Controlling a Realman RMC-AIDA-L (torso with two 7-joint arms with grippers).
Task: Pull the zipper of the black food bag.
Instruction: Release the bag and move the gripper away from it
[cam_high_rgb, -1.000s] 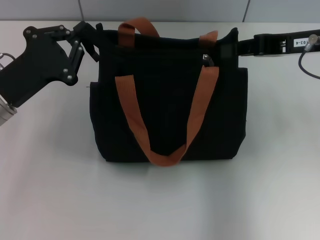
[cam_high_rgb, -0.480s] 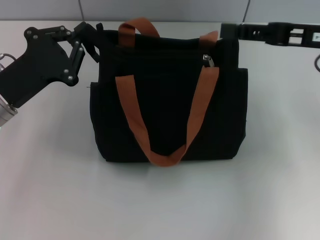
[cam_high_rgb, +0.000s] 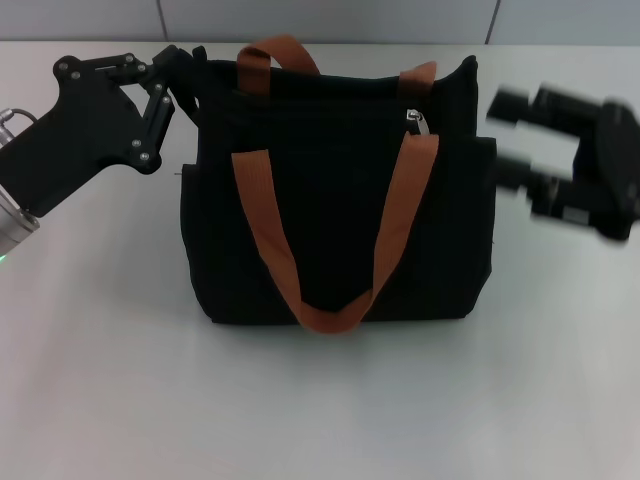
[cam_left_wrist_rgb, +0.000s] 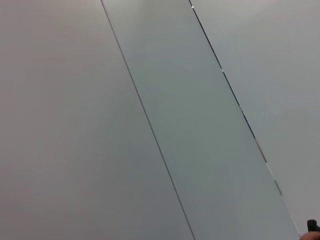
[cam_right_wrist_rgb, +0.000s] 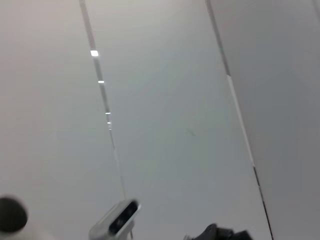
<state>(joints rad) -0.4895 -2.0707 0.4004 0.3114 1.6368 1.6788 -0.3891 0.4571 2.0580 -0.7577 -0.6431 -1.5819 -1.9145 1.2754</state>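
The black food bag (cam_high_rgb: 340, 200) lies in the middle of the table in the head view, with two orange-brown straps (cam_high_rgb: 262, 230) across it. Its silver zipper (cam_high_rgb: 415, 121) shows near the bag's upper right, beside the right strap. My left gripper (cam_high_rgb: 188, 78) is at the bag's upper left corner, shut on the fabric there. My right gripper (cam_high_rgb: 512, 136) is off the bag's right side, blurred, with its two fingers spread open and nothing between them. Both wrist views show mostly wall panels.
The white table (cam_high_rgb: 320, 400) stretches in front of the bag and to both sides. Grey wall panels (cam_high_rgb: 330, 20) stand behind the bag. A white device (cam_right_wrist_rgb: 115, 220) shows at the edge of the right wrist view.
My right arm has left the bag's upper right corner and swung up and out to the right. The left gripper and the bag have stayed put.
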